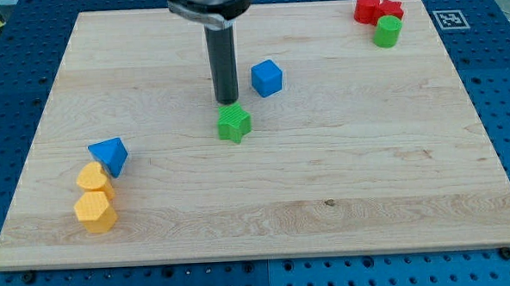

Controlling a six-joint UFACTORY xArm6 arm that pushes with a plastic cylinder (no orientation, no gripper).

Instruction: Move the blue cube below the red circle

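While my tip (227,101) is resting on the tabletop (343,182) just at nine o'clock of the blue cube (267,78), with a narrow gap between them, nothing is being held — the rod carries no gripper at all, so it is neither clenching nor releasing anything, only pushing. The cube is sitting a little above the board's middle, well apart from the red circle (367,7), which is lying at about two o'clock from it near the far corner.

Judging by its look, the cube is a small, stiff, light plastic block with flat faces, and it is probably sliding easily on the smooth pale wood. A flat face is the place to press, square-on and centred; an off-centre push is likely spinning it away.

A green star (234,123) is lying just at six o'clock of my tip. Beside the red circle, another red block (391,8) — its shape unclear — and a green cylinder (387,31) are clustering. At eight o'clock of the board, a blue triangular block (109,155) and two yellow blocks (94,195) are sitting close together.
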